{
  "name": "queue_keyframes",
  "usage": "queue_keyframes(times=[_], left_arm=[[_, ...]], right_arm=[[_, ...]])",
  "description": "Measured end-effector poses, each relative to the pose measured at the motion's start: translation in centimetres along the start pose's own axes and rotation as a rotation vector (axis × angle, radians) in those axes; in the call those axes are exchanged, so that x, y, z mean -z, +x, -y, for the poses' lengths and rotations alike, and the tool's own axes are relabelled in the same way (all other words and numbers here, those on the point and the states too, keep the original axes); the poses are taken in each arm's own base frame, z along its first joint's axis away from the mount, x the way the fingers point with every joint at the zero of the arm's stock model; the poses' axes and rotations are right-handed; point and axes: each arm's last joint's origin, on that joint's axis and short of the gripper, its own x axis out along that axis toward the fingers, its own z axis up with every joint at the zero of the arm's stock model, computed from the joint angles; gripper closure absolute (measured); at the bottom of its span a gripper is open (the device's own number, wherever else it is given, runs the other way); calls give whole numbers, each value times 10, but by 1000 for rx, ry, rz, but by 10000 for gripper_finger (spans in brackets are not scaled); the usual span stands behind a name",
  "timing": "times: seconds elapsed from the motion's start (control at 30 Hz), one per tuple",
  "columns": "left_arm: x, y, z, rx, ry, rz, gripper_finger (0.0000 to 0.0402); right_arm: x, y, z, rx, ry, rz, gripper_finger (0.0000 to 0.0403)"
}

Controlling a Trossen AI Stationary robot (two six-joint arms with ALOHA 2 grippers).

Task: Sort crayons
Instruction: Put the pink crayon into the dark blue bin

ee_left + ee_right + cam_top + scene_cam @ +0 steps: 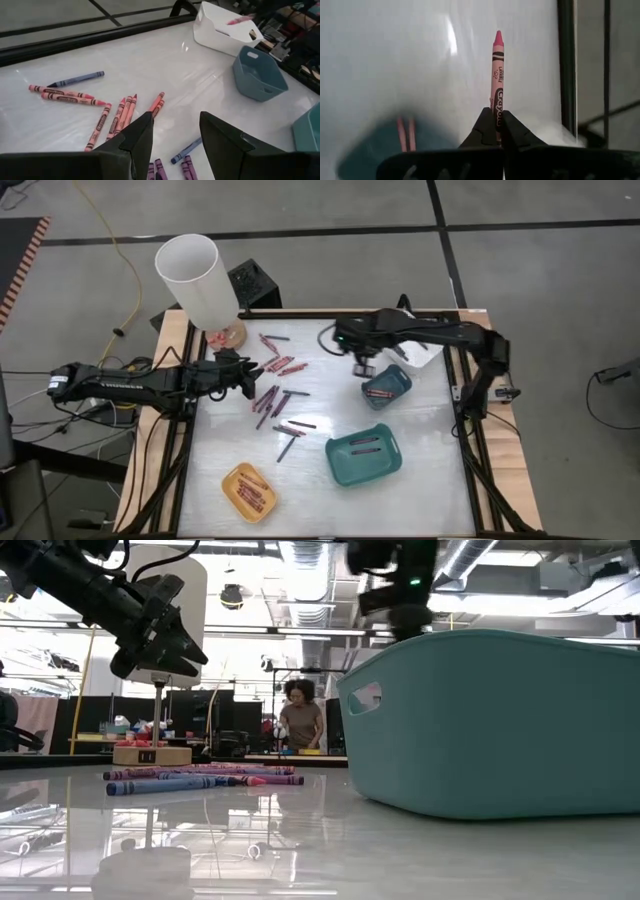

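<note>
Red, pink, purple and blue crayons (277, 385) lie loose on the white table top (330, 420), also seen in the left wrist view (107, 107) and the low view (200, 778). My right gripper (365, 366) hangs above the small blue tray (388, 386), shut on a pink crayon (498, 75). My left gripper (175, 135) stands open above the left of the crayon scatter (245, 375), with nothing between its fingers. Some crayons lie in the yellow tray (250, 490) and the teal tray (365, 455). My right gripper pinches the pink crayon near its middle between its two fingertips. The crayon lies about level across the fingers and sticks out to one side of them, its point leading. The fingers slant steeply down. The crayon (240, 20) is lifted clear of the table and the trays.
A white tray (425, 352) stands at the far right, beside the blue one. A tall white cylinder (197, 277) rises at the far left corner. A black frame (465, 420) edges the table. Beyond the table a person (300, 720) is in the room.
</note>
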Motion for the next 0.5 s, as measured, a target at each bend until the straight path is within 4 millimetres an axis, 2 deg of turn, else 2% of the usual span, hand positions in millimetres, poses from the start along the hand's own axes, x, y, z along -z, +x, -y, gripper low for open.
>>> queue_keyframes(times=[0.17, 0.27, 0.37, 0.5], left_arm=[[0, 0, 0, -2, -1, 2, 251], [0, 0, 0, -3, -5, 2, 251], [0, 0, 0, -3, -6, 2, 251], [0, 0, 0, -3, -8, 3, 251]], right_arm=[[44, 1, -9, -14, -83, -104, 403], [69, 11, -22, -24, -125, -123, 403], [84, 21, -35, -26, -161, -82, 403], [95, 21, -52, -26, -225, 24, 403]])
